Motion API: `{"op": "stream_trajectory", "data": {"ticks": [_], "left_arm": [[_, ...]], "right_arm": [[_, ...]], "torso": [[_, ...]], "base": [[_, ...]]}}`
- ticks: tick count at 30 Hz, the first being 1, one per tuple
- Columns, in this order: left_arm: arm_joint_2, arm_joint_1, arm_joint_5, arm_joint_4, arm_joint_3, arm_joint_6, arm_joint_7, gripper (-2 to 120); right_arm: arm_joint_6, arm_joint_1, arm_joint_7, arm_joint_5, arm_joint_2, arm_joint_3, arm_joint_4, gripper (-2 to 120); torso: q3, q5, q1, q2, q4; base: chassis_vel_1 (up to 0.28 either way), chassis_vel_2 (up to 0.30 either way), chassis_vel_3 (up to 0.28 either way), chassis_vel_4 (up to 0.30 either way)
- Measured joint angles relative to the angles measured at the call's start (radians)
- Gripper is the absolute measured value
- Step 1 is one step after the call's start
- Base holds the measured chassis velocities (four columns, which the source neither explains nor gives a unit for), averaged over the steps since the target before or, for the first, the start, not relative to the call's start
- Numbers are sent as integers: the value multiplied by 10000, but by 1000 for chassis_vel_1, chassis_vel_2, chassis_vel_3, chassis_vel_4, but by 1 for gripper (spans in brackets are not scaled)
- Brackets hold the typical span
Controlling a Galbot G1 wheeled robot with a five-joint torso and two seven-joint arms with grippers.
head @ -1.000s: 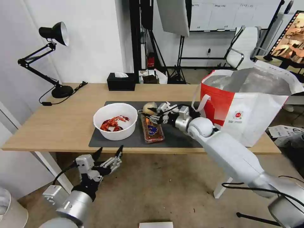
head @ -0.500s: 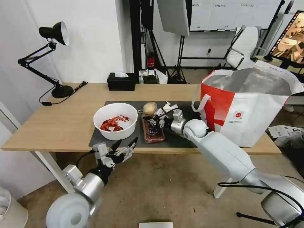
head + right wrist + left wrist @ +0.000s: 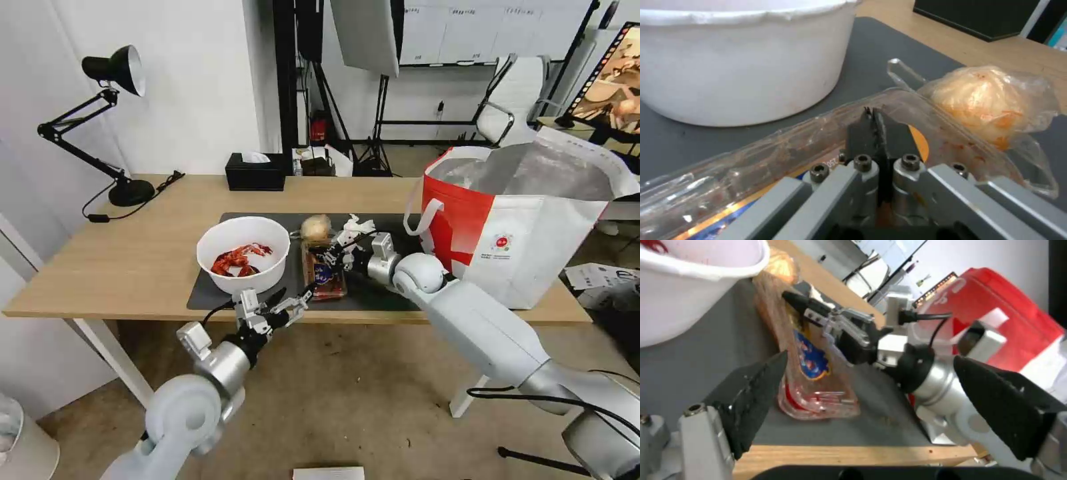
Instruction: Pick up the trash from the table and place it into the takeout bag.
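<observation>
Now my right gripper point(image 3: 331, 254) is low over the dark mat point(image 3: 200, 297), and its fingers point(image 3: 874, 133) are shut over the lid of the clear food tray point(image 3: 321, 271). The tray lies on the mat between the white bowl point(image 3: 243, 254) of red shells and my right arm. The little bag with the beige lump point(image 3: 315, 229) sits just behind the tray, touching it. The crumpled tissue point(image 3: 353, 225) is near my right wrist. My left gripper point(image 3: 291, 301) is at the front edge of the table point(image 3: 120, 267), fingers spread wide, holding nothing. The takeout bag point(image 3: 527, 220) stands open at the table's right end, with my right arm between it and the tray.
</observation>
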Motion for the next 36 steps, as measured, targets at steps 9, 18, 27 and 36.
{"op": "stream_trajectory", "data": {"ticks": [9, 18, 27, 36], "left_arm": [[-365, -1198, -1051, 1075, 584, 167, -851, 100], [-624, -2015, -1175, 1908, 1037, 246, -1193, 100], [-734, -2562, -1149, 2599, 1271, 244, -1399, 100], [-768, -2896, -1837, 2884, 1339, 709, -1995, 100]], "right_arm": [[-19, -172, 47, 106, -128, 253, 206, 0], [-5, -185, 6, 151, -290, 330, 348, 0], [38, -197, -88, 154, -349, 385, 290, 0], [49, -205, -90, 154, -241, 375, 257, 0]], "torso": [[0, 0, 0, 0, 0], [0, -1, -1, 0, 0], [0, 0, 0, 0, 0], [-1, 1, -1, 1, 1]], "base": [[0, 0, 0, 0], [0, 0, 0, 0], [0, 0, 0, 0], [0, 0, 0, 0]]}}
